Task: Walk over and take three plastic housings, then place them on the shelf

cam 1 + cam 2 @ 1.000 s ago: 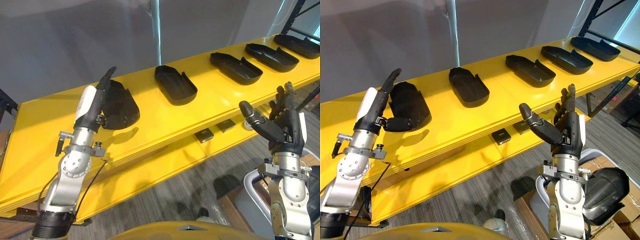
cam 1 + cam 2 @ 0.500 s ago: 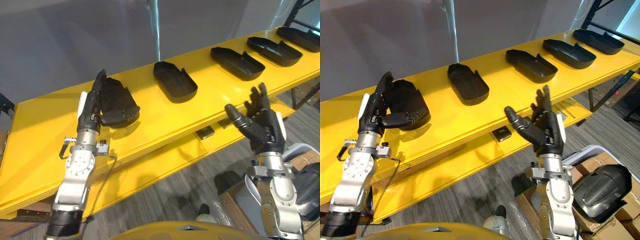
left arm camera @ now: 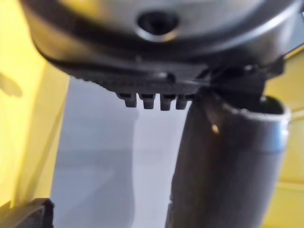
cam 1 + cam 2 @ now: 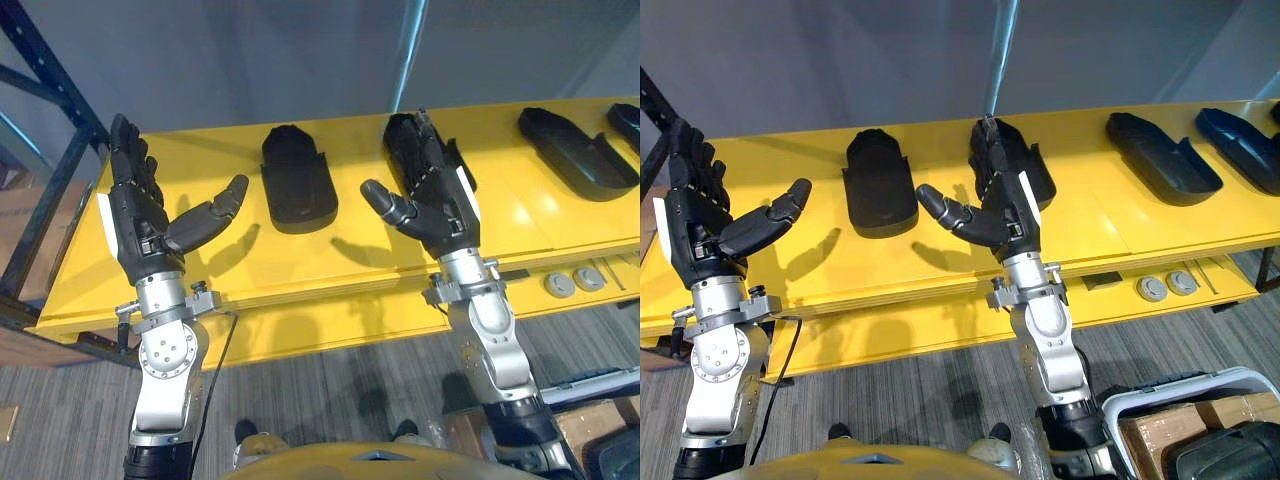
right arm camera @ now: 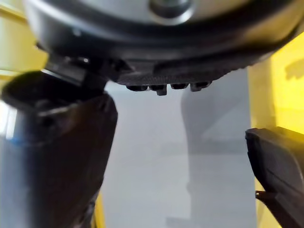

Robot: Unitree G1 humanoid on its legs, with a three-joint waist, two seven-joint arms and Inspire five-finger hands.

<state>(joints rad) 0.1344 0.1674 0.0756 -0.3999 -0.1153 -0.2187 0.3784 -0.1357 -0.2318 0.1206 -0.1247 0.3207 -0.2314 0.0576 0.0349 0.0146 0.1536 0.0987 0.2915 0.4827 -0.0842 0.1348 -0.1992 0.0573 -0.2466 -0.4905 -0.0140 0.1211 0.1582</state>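
Nearest, the left hand (image 4: 148,215) and the right hand (image 4: 432,198) were both raised before the front edge of the yellow shelf (image 4: 340,252), fingers straight, thumbs spread, holding nothing. On the shelf, the leftmost plastic housing (image 4: 298,183) lay between the two hands. The second plastic housing (image 4: 1041,166) lay behind the right hand's fingers; whether they touched it could not be told. The third plastic housing (image 4: 577,155) lay well apart towards the right end. A straight forward reach risked shoving the second housing across the smooth shelf towards its back edge and the grey wall (image 4: 300,60). The spread thumb might have clipped the leftmost one.
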